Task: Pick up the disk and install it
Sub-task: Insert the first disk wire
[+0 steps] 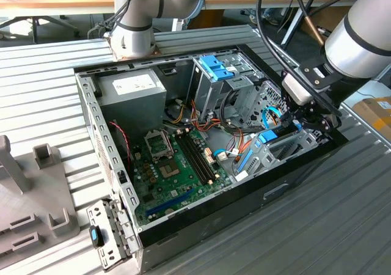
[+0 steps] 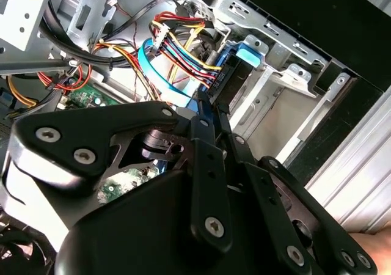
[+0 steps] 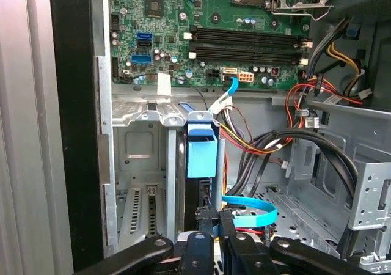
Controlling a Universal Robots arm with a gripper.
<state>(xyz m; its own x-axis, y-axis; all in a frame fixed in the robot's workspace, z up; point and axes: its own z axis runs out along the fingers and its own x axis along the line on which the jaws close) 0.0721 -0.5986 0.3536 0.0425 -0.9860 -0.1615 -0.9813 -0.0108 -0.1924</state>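
Note:
The disk (image 1: 267, 137) stands on edge in the metal bay at the near corner of the open computer case (image 1: 91, 122), on the exterior view's right. Its blue end tab (image 3: 201, 150) points toward the motherboard, and its dark body with a blue rail (image 2: 235, 73) runs down the slot. My gripper (image 1: 297, 123) reaches into the case from the exterior view's right. In both wrist views its black fingers (image 3: 204, 217) are pinched close together on the disk's rear edge. The gripper (image 2: 211, 110) (image 3: 215, 217) is shut on the disk.
A tall grey cage with a blue latch (image 1: 217, 67) stands at the back of the case. Bundled coloured cables (image 3: 256, 140) and a flat blue cable (image 3: 250, 205) lie beside the bay. The motherboard (image 1: 177, 171) and power supply (image 1: 131, 88) fill the exterior view's left side. A loose bracket (image 1: 107, 235) lies outside.

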